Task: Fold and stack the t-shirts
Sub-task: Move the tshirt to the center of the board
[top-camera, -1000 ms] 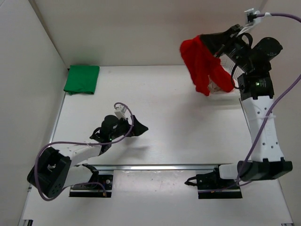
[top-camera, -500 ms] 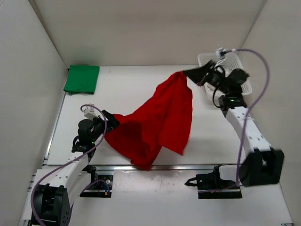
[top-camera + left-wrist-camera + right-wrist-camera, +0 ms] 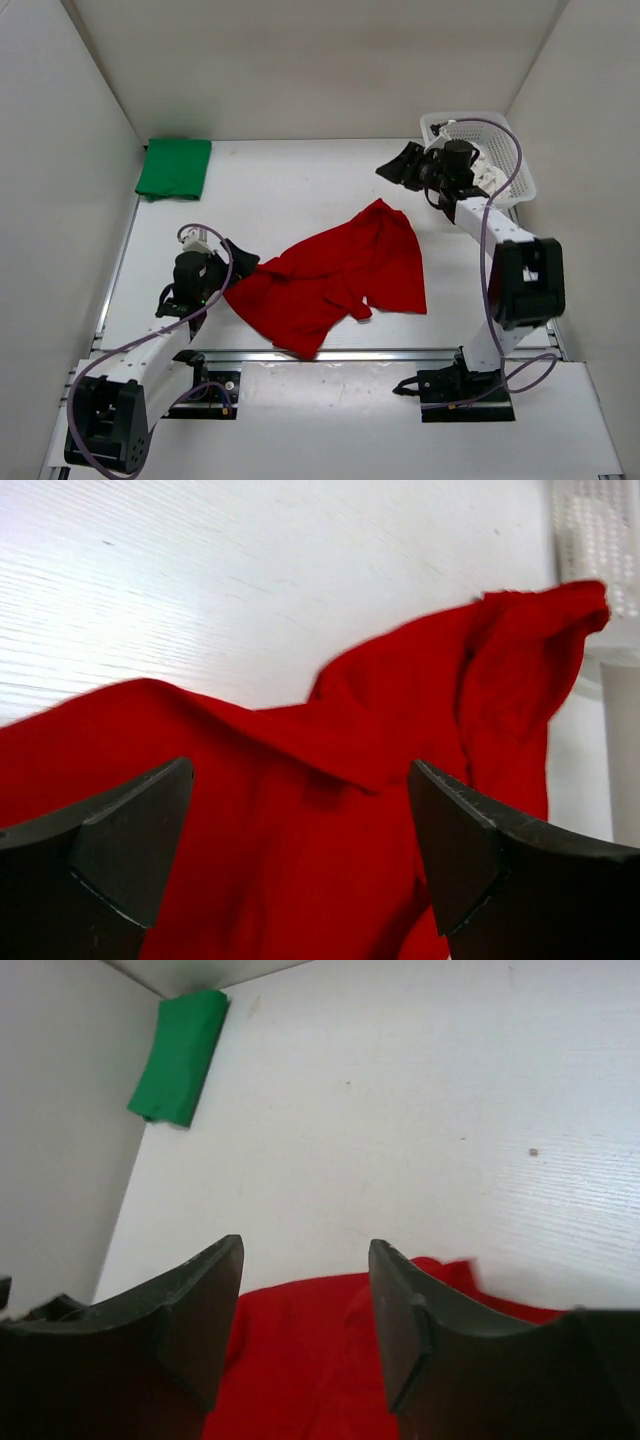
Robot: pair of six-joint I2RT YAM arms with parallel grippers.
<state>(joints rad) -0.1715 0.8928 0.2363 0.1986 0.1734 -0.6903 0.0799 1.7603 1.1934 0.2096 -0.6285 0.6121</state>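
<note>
The red t-shirt (image 3: 335, 275) lies crumpled and partly spread on the middle of the table. It fills the lower half of the left wrist view (image 3: 300, 780), and its far edge shows in the right wrist view (image 3: 320, 1360). My left gripper (image 3: 242, 262) is open at the shirt's left edge, its jaws (image 3: 300, 830) wide apart with red cloth seen past them. My right gripper (image 3: 398, 166) is open and holds nothing, hovering beyond the shirt's upper right corner, next to the basket. A folded green t-shirt (image 3: 175, 167) rests at the far left corner (image 3: 180, 1055).
A white mesh basket (image 3: 510, 150) stands at the far right against the wall; its corner shows in the left wrist view (image 3: 600, 540). White walls enclose the table on the left, back and right. A metal rail (image 3: 330, 352) runs along the near edge.
My right gripper carried the red t-shirt from above the basket out over the table, then opened and let it go. The shirt dropped crumpled and only partly spread. My left arm drew back to the shirt's left edge.
</note>
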